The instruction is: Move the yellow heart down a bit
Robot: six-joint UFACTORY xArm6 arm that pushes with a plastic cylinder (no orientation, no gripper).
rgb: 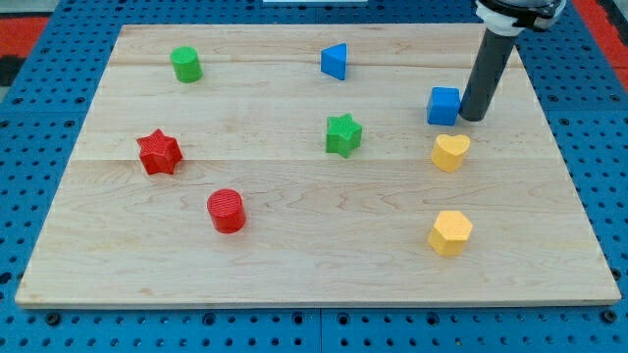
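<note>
Wooden board (294, 255), upright rod, my tip (472, 119) beside blue cube (444, 105), behind yellow heart (449, 152), no jaws

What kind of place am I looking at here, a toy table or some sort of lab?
Most likely a robotics lab bench. A wooden board sits on a blue perforated base, small coloured blocks such as the yellow heart are scattered on it, and my tip rests beside the blue cube, behind the heart.
</note>
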